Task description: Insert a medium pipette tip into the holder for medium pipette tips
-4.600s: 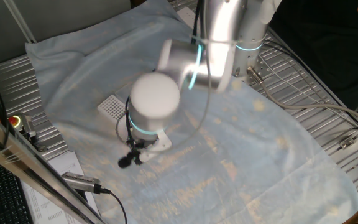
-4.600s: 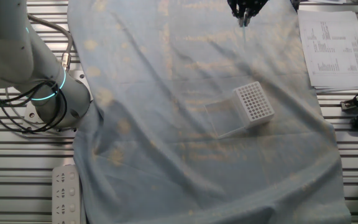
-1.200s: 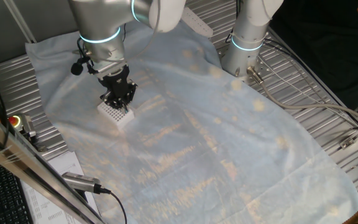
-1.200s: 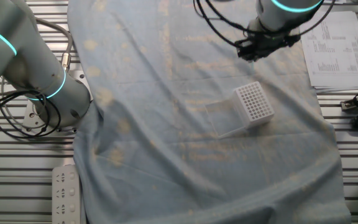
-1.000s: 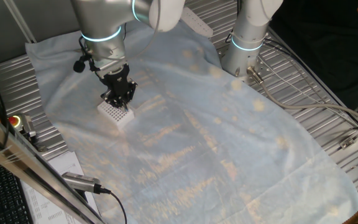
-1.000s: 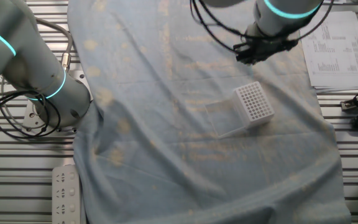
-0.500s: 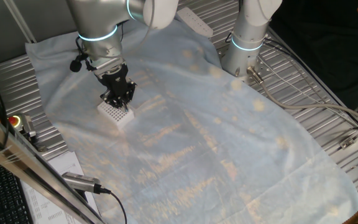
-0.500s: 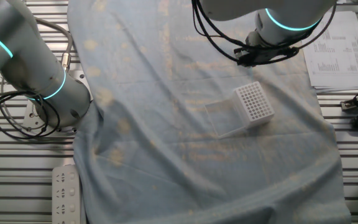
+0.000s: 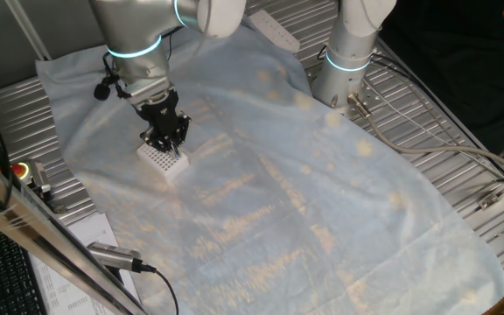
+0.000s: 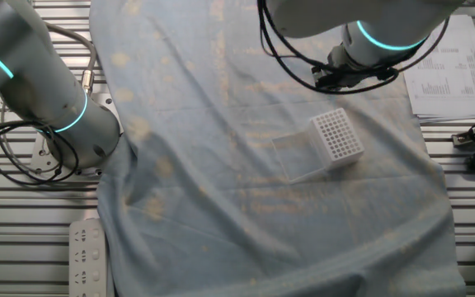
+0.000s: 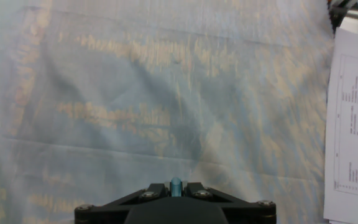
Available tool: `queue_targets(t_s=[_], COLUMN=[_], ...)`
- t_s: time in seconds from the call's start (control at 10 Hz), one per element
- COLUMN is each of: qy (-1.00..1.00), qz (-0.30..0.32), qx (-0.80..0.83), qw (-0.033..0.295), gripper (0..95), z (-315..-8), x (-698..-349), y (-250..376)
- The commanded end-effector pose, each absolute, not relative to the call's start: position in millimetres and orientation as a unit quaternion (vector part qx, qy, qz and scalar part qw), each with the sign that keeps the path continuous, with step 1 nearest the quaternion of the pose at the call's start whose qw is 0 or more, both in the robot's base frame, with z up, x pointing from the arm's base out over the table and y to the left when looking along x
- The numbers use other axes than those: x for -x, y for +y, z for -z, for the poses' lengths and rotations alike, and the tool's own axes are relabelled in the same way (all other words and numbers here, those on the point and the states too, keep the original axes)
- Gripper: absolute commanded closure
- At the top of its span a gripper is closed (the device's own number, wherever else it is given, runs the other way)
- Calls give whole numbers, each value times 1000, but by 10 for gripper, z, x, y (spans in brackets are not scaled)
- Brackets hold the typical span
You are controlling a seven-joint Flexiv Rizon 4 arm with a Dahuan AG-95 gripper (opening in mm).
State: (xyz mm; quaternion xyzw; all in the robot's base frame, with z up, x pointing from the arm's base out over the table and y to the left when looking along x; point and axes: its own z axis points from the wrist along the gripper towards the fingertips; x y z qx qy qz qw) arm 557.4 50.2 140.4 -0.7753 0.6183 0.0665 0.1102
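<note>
The white holder for medium pipette tips (image 9: 158, 161) lies on the pale blue cloth at the left of the table, and it also shows in the other fixed view (image 10: 337, 135). My gripper (image 9: 167, 147) hangs straight down high up beside the holder. In the other fixed view only its black body (image 10: 326, 75) shows, beyond the holder. In the hand view the gripper (image 11: 176, 186) is shut on the teal medium pipette tip (image 11: 176, 184), whose end shows between the fingers. The holder is out of the hand view.
A crumpled blue cloth (image 9: 287, 175) covers the table. A printed paper sheet (image 10: 438, 58) lies beside the holder and shows in the hand view (image 11: 356, 124). A second arm's base (image 9: 346, 61) stands at the back. A red button (image 9: 22, 168) sits at the left edge.
Since 4.6 s ago the arm has swung from the front of the cloth to near the holder. Over the last second the gripper has shifted only slightly beside the holder.
</note>
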Motion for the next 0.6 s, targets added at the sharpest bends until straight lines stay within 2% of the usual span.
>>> queue_targets(t_s=[0.1,0.6], qy=[605,603], qz=[-63,-70], qx=[784,780], qw=[122,153], gripper=[950,950], z=[-1399,-1283], x=[-5579,-5651], y=[374,316])
